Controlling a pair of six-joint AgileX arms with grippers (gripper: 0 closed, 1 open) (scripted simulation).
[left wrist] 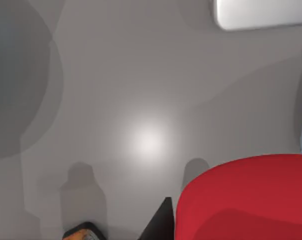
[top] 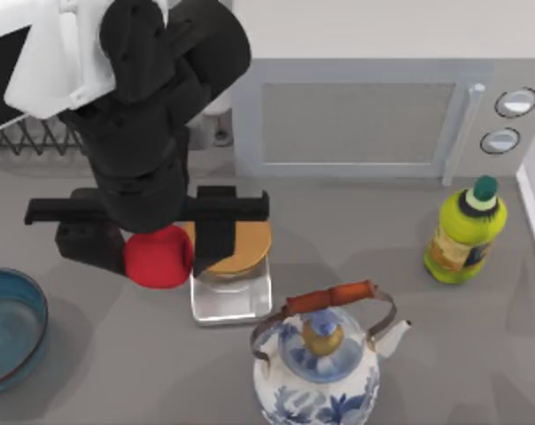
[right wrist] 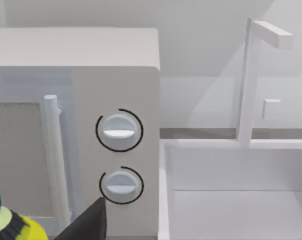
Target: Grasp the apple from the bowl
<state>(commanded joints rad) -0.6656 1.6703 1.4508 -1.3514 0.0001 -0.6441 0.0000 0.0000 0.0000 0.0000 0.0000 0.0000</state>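
Apple (top: 158,257) held by left gripper (top: 148,252) above grey table (top: 356,257).

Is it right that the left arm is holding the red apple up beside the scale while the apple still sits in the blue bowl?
Not quite. The apple is out of the bowl: the top view shows the left gripper holding it beside the scale, with the bowl apart at the table's left edge.
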